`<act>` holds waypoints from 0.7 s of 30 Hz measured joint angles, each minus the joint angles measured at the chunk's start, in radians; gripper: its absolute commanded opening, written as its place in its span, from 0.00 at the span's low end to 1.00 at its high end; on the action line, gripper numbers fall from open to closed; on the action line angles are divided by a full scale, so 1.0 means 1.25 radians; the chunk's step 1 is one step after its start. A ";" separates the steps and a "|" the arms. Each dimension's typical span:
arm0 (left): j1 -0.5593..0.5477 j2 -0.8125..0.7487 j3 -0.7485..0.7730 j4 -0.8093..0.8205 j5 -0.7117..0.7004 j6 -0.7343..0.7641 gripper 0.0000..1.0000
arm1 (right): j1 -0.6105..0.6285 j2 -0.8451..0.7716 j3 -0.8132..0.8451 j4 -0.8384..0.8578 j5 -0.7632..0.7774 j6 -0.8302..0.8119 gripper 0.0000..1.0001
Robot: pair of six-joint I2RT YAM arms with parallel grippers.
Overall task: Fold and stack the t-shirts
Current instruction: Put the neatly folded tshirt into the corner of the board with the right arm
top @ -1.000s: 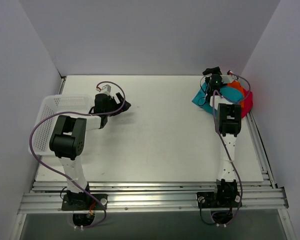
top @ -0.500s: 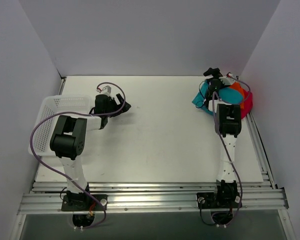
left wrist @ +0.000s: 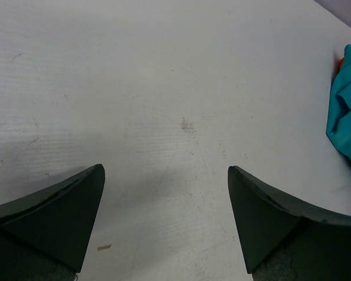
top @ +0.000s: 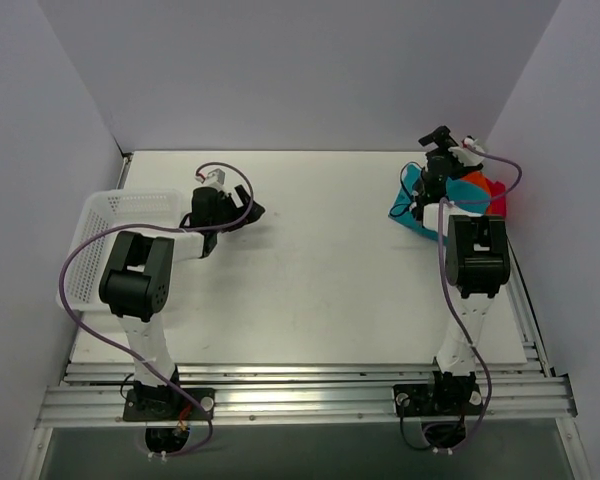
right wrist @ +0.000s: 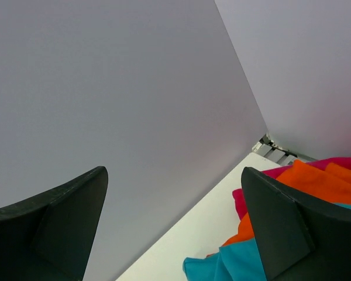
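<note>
Three crumpled t-shirts lie in a heap at the table's far right corner: a teal-blue one (top: pixel 412 196) on the left, a bright orange one (top: pixel 473 184) in the middle, a magenta-pink one (top: pixel 497 197) on the right. My right gripper (top: pixel 440 139) is open and empty, raised above the heap's far edge and tilted toward the back wall. The right wrist view shows the teal (right wrist: pixel 240 260), orange (right wrist: pixel 316 181) and pink (right wrist: pixel 263 190) shirts below its fingers. My left gripper (top: pixel 248 203) is open and empty above bare table at the far left. The teal shirt (left wrist: pixel 346 111) shows at the left wrist view's right edge.
A white mesh basket (top: pixel 105 225) stands at the table's left edge, beside my left arm. Grey walls enclose the table at the back and both sides. Metal rails (top: pixel 310 395) run along the near edge.
My right gripper has moved right and toward the back wall, rising over the shirt heap. The teal shirt has shifted a little. The left arm has barely moved.
</note>
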 measured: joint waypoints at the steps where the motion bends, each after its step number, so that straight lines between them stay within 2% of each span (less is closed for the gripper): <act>1: -0.001 -0.002 0.000 0.000 0.000 0.000 0.95 | 0.008 -0.022 -0.014 0.007 0.007 -0.019 0.93; 5: -0.004 -0.009 -0.001 0.001 0.000 0.000 0.95 | 0.056 -0.106 -0.113 0.025 0.032 -0.071 0.94; 10: -0.005 -0.013 -0.002 0.004 0.001 -0.001 0.95 | 0.129 -0.208 -0.303 0.009 0.058 -0.089 0.93; 13: -0.005 -0.013 -0.002 0.005 0.002 -0.002 0.95 | 0.195 -0.333 -0.396 -0.036 0.106 -0.099 0.93; 17: -0.009 -0.014 -0.002 0.005 0.008 -0.004 0.95 | 0.251 -0.542 -0.370 -0.248 0.136 0.003 0.93; 19: -0.011 -0.016 -0.003 0.006 0.010 -0.004 0.95 | 0.247 -0.591 -0.289 -0.400 0.157 0.056 0.93; 21: -0.014 -0.023 -0.008 0.007 0.011 -0.005 0.95 | 0.245 -0.587 -0.173 -0.582 0.187 0.119 0.93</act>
